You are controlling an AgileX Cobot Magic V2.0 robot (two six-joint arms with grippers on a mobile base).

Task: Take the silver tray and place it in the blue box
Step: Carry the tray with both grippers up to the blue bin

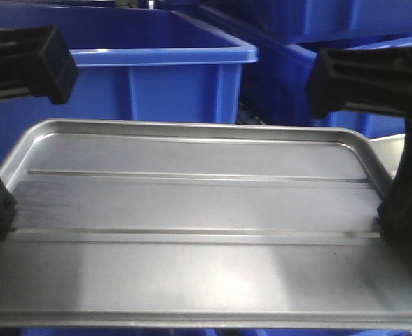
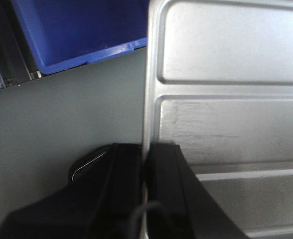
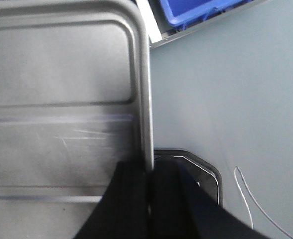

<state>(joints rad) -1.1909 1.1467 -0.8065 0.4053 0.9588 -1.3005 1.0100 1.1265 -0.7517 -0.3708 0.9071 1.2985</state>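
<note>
Silver tray [image 1: 192,210] held roughly level, long axis spanning left to right. Left tool [image 2: 145,155] and right tool [image 3: 149,174] each closed on a short-end rim. Blue box [image 1: 171,91] straight ahead, beyond the far long edge, slightly toward the left arm.

Light is even and bright, falling from above. The silver tray [image 1: 192,203] carries soft pale glare on its near band, between the two pairs of jaws in the front view, and a whiter wash beyond the left jaws in the left wrist view. The jaws are black, blurred, without detail. The blue box [image 1: 157,77] behind them is soft; the grey surface [image 3: 226,99] beside the right jaws is evenly lit.
</note>
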